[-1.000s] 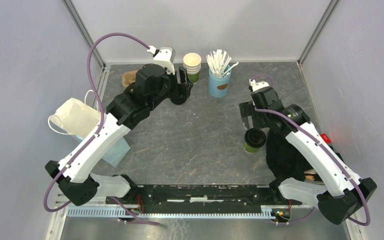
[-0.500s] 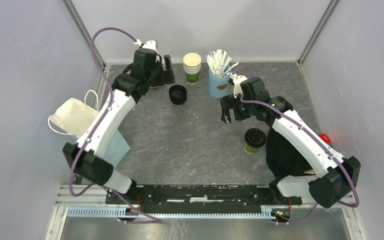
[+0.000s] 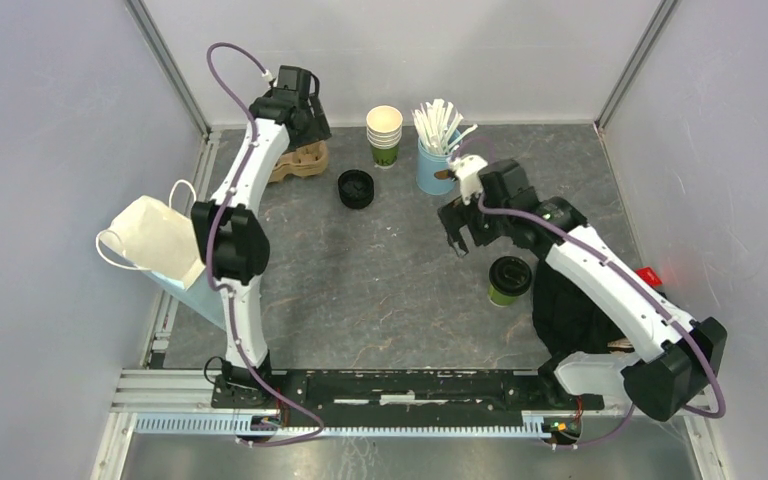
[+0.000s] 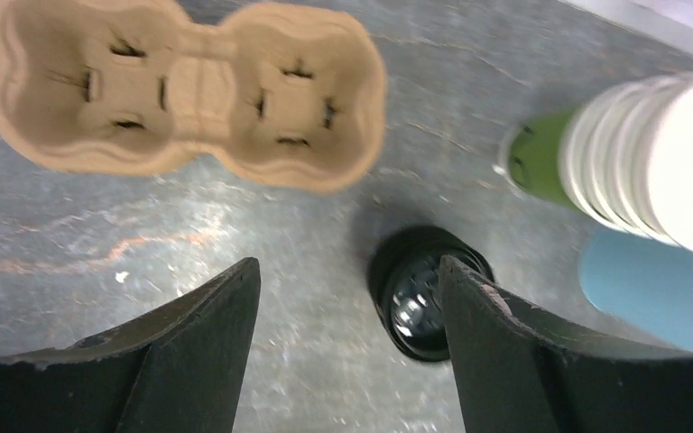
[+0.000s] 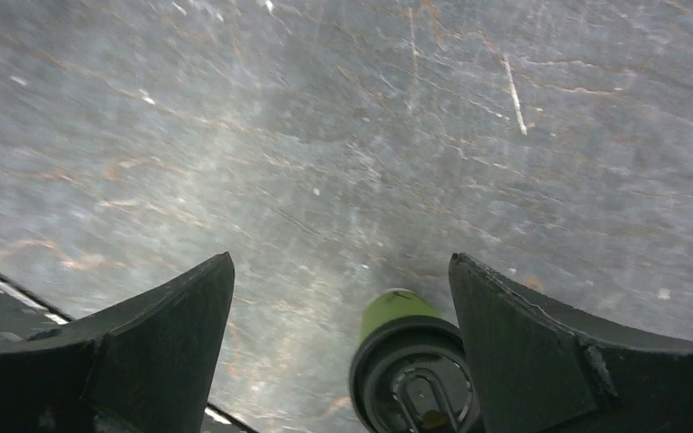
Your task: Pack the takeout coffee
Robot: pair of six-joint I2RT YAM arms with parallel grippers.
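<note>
The takeout coffee (image 3: pixel 509 279) stands upright on the grey counter (image 3: pixel 390 290), in the right half and toward the near side. It has its black lid on and green sides. Just to the right of it lies a black cloth (image 3: pixel 563 312).

The right claw (image 3: pixel 457 238) hangs above the counter to the far left of the coffee and does not touch it. Its two fingers are spread wide and nothing is between them. In the right wrist view the lidded cup shows low in the gap, closer to the right finger than to the left one.

The left claw (image 4: pixel 350 271) is at the far left corner of the counter, also spread wide and holding nothing. Below it the left wrist view shows a brown pulp cup carrier (image 4: pixel 185 95) with two wells, both without cups. A stack of black lids (image 4: pixel 420 293) sits to the right of the carrier and apart from it.

Further right along the far edge stand a stack of lidless cups (image 3: pixel 384 133) and a blue holder (image 3: pixel 437 168) filled with white stirrers. A light blue paper bag (image 3: pixel 155 235) is at the left edge of the counter.
</note>
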